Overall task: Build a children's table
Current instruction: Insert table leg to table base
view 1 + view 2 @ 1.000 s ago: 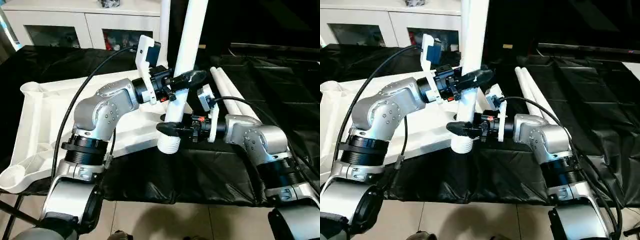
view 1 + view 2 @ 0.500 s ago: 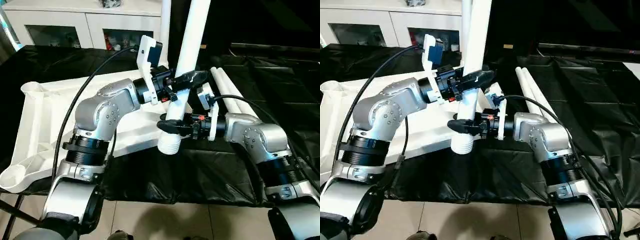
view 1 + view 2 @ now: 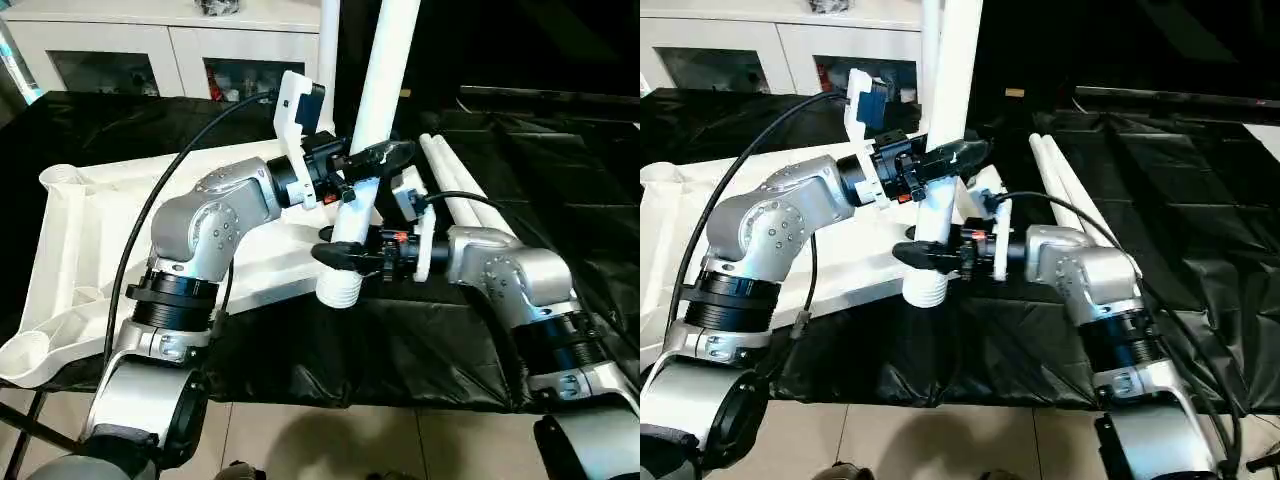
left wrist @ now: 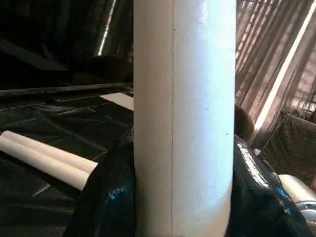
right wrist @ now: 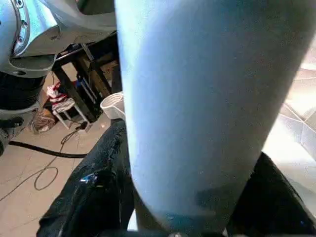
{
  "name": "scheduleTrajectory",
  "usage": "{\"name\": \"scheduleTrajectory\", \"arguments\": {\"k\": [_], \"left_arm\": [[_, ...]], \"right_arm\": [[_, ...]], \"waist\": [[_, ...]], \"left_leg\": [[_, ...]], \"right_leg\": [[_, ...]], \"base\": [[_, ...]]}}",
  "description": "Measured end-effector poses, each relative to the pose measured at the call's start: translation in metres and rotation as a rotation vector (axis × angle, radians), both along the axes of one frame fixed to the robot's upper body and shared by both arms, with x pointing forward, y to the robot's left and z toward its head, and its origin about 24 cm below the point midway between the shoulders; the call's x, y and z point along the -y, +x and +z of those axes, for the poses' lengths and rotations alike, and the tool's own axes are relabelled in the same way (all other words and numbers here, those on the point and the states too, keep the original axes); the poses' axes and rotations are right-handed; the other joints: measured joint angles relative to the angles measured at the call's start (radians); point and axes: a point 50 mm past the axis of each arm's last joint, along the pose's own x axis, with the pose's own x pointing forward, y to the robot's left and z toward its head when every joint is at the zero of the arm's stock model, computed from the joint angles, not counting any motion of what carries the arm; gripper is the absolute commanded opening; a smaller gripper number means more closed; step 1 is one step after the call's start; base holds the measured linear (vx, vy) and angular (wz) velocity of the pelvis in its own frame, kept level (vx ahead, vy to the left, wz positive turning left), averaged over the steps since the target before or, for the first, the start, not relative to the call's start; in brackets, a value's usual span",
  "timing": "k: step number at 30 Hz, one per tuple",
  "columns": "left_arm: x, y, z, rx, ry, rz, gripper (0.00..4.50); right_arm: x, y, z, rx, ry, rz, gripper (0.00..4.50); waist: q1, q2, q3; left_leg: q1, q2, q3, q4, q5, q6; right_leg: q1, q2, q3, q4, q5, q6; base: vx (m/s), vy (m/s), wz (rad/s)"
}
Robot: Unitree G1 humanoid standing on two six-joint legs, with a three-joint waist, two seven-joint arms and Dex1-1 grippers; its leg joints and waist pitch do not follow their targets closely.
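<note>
- Standing nearly upright, tilted slightly: a smooth white tube leg [image 3: 375, 120], its ribbed lower end above the near edge of the black cloth [image 3: 420, 340].
- Clamped around it high up by the left gripper [image 3: 372, 158], black fingers on either side.
- Gripped lower down by the right gripper [image 3: 340, 255], fingers closed around the tube.
- Lay behind, underside up: white ribbed tabletop [image 3: 80, 230] with rounded corner sockets.
- Rested beside: two more white legs [image 3: 450, 175] on crinkled glossy black cloth.
- Stood at the back: white cabinet [image 3: 150, 45] with glass doors.
</note>
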Motion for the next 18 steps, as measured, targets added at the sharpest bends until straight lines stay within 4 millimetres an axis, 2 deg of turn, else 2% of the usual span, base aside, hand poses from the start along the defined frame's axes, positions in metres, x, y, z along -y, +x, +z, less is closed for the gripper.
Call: {"name": "scheduleTrajectory", "arguments": {"k": [2,3,8,16,18], "left_arm": [[0.0,0.0,0.0,0.0,0.0,0.0,1.82],[0.0,0.0,0.0,0.0,0.0,0.0,1.82],[0.0002,-0.0001,-0.0001,-0.001,-0.002,-0.002,1.82],[0.0,0.0014,-0.0008,-0.01,-0.002,0.003,1.82],[0.0001,0.0025,-0.001,-0.018,-0.01,0.007,2.52]], "right_arm": [[0.0,0.0,0.0,0.0,0.0,0.0,2.72],[0.0,0.0,0.0,0.0,0.0,0.0,2.42],[0.0011,0.0005,-0.0007,-0.006,0.002,-0.004,2.0],[0.0012,0.0007,-0.0008,-0.002,-0.003,-0.007,1.89],[0.0015,0.001,-0.0006,0.001,-0.004,-0.011,1.89]], "waist": [[0.0,0.0,0.0],[0.0,0.0,0.0],[0.0,0.0,0.0],[0.0,0.0,0.0],[0.0,0.0,0.0]], "left_leg": [[0.0,0.0,0.0,0.0,0.0,0.0],[0.0,0.0,0.0,0.0,0.0,0.0],[0.0,0.0,0.0,0.0,0.0,0.0],[0.0,0.0,0.0,0.001,0.0,0.0],[0.0,0.0,0.0,0.002,0.0,0.0]], "right_leg": [[0.0,0.0,0.0,0.0,0.0,0.0],[0.0,0.0,0.0,0.0,0.0,0.0],[0.0,0.0,0.0,0.0,0.0,0.0],[0.0,0.0,0.0,0.002,0.0,0.0],[0.0,0.0,0.0,0.002,0.0,0.0]], "base": [[0.0,0.0,0.0],[0.0,0.0,0.0],[0.0,0.0,0.0],[0.0,0.0,0.0],[0.0,0.0,0.0]]}}
